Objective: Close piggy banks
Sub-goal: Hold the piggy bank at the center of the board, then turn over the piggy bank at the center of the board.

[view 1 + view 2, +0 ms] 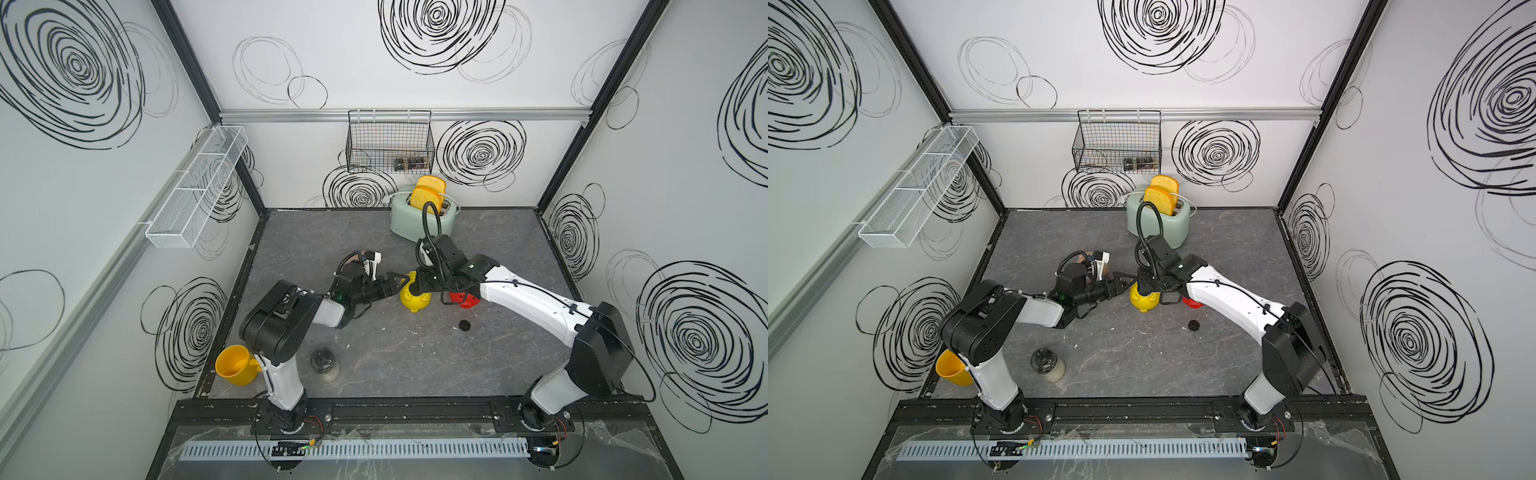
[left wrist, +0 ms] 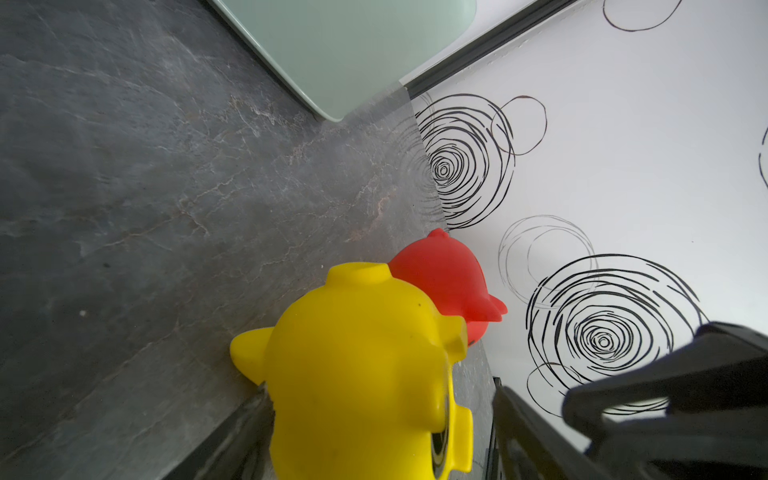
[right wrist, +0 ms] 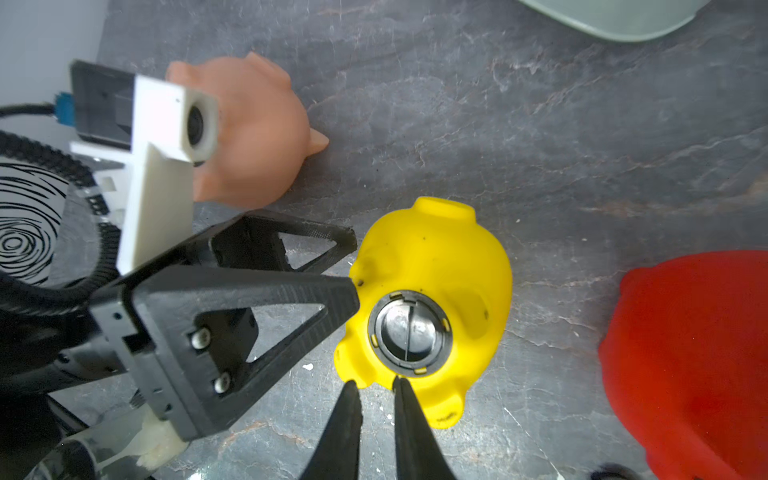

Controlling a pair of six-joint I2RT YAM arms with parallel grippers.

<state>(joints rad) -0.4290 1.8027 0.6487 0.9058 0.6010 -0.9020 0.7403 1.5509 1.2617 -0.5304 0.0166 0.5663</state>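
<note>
piggy banks, 3 of them, lie mid-table on the grey stone-look table point(image 1: 374, 353), the biggest thing i see. next down, the mint-green toaster point(image 1: 419, 222) stands at the far edge with 2 toast slices point(image 1: 428, 193) up in its slots. the yellow mug point(image 1: 233, 366) sits at the near left corner beside the left arm's base, and a jar with a dark lid point(image 1: 324, 365) stands just right of it.

on to the pigs. the red pig point(image 3: 685, 365) lies partly under the right arm, near the yellow one, with a strip of table showing between them. the pink pig point(image 3: 257, 133) lies on the far side of the left wrist, apart from the other 2. the yellow pig point(image 3: 432, 291) sits between both arms with its belly turned up toward the right wrist camera.

the left gripper point(image 3: 354, 266) stands wide open, with the end of the yellow pig between its fingertips; 1 tip meets the pig's side, and the left wrist view shows a gap at the other finger. the right gripper point(image 3: 376, 384) is parted by only a narrow gap, with nothing between the tips, which sit at the edge of the yellow belly.

a round plug point(image 3: 409, 330) is seated in that belly hole. smallest of all, a black disc point(image 1: 464, 325) lies alone on the table, nearer me than the red pig.
</note>
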